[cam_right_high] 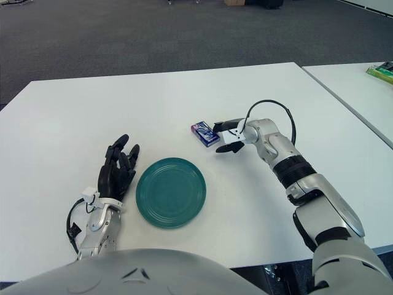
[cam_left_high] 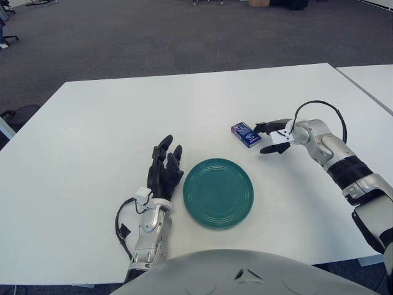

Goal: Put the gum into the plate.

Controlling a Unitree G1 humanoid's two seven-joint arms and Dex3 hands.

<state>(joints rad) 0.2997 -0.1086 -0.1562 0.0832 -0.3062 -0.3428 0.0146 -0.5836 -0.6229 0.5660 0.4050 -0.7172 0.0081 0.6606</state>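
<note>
A small blue gum pack lies flat on the white table, up and to the right of the teal plate. My right hand is just right of the pack, its black fingers spread toward it, one near the pack's far end and one below it; nothing is held. The plate holds nothing. My left hand shows beside the plate on its left, fingers extended.
A second white table stands to the right across a narrow gap, with a green item on its far edge. Grey carpet lies beyond the table's far edge.
</note>
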